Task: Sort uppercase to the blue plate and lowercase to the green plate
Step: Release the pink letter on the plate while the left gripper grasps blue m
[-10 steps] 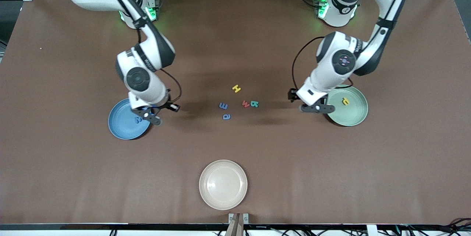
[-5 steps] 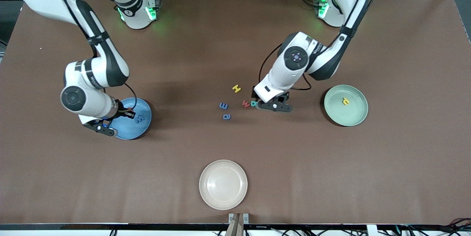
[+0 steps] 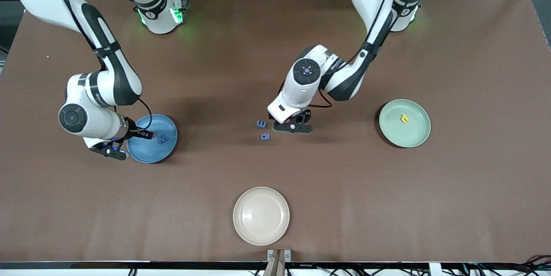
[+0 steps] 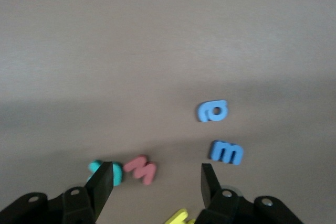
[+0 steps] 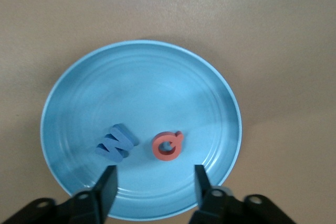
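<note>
The blue plate holds two uppercase letters, a blue W and a red Q. My right gripper hangs open and empty over that plate's rim. My left gripper is open and low over the letter cluster at mid-table. Between its fingers lie the red w and yellow H. The teal B is half hidden by one finger. Lowercase blue m and blue a lie beside. The green plate holds a small yellow letter.
A beige plate with nothing on it sits near the table's front edge, nearer the front camera than the letters. The left arm's wrist covers the H, B and w in the front view. Brown tabletop stretches between the plates.
My right gripper opened over the blue plate and the red Q now lies there beside the W. My left arm swung from the green plate to over the letter cluster.
</note>
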You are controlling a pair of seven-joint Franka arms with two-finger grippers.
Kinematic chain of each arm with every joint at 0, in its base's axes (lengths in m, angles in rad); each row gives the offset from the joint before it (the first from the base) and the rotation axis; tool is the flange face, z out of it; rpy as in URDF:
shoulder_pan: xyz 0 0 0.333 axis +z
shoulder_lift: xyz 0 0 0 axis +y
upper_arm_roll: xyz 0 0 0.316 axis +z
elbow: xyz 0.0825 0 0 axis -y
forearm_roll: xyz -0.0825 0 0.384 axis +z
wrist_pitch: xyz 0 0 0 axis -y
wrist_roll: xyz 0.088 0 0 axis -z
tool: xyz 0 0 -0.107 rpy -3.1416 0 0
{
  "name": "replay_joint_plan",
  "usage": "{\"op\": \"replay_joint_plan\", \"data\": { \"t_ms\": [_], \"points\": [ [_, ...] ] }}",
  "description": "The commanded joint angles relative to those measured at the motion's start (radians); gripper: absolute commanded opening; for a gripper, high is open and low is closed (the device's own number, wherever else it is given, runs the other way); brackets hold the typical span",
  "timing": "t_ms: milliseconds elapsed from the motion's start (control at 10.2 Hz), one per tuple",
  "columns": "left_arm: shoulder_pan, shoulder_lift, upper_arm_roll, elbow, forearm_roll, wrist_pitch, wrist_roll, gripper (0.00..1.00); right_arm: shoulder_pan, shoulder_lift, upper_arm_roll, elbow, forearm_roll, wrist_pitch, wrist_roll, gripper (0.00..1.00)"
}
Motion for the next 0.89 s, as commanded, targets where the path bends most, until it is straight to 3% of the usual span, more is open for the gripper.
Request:
{"op": "replay_joint_plan", "data": {
  "t_ms": [0, 393, 787],
  "points": [
    [-0.095, 0.095, 0.071, 0.140, -0.009, -0.025, -0.022, 0.76, 0.007, -0.057, -0.004, 0.013, 0.020, -0.012, -0.017, 1.00],
    [-0.186, 0.235, 0.117, 0.266, -0.015, -0.025, -0.026, 0.79, 0.026, -0.215, -0.001, 0.013, 0.051, -0.093, -0.036, 1.00],
    [-0.214, 0.276, 0.122, 0.305, -0.015, -0.022, -0.036, 0.79, 0.033, -0.341, 0.002, 0.093, 0.062, -0.216, -0.171, 1.00]
  ]
}}
